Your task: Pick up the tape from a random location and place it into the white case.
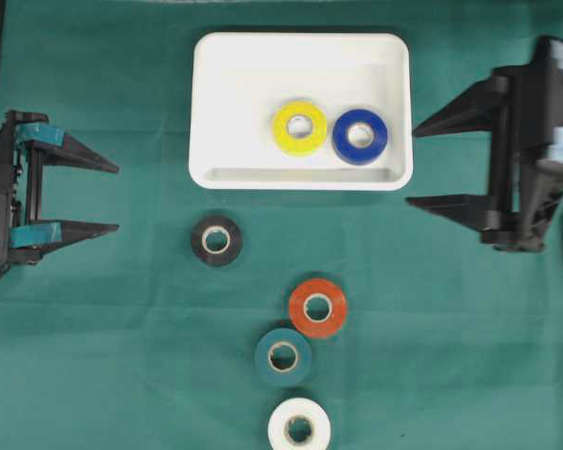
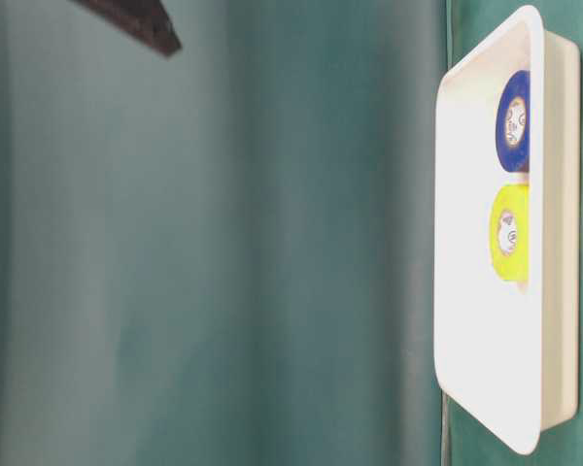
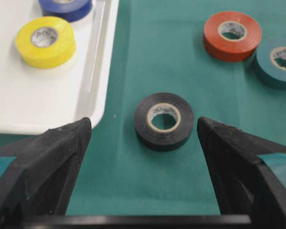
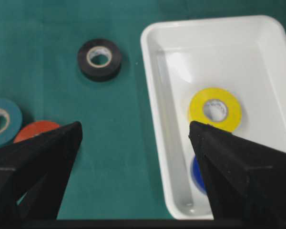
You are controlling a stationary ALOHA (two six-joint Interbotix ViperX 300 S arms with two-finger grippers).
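2 rolls sit in the white case point(image 1: 216, 56) already, the yellow tape point(image 1: 299, 127) and the blue tape point(image 1: 360, 137) side by side from its middle toward its 5 o'clock corner. 4 more wait on the green bench point(image 1: 122, 356): the black tape point(image 1: 216, 240) just off the case's 7 o'clock corner, then the orange tape point(image 1: 318, 307), the teal tape point(image 1: 282, 356) and the white tape point(image 1: 299, 429) strung toward 6 o'clock. The left gripper point(image 1: 108, 198) has its jaws spread wide, empty, at 9 o'clock; the right gripper point(image 1: 422, 167) is equally wide, empty, at 3 o'clock beside the case. Black looks the natural next pick: the left wrist view frames it right of centre between the jaws. Best approach is to straddle the roll squarely, close across its outer wall, and lift clear of the rim before crossing.
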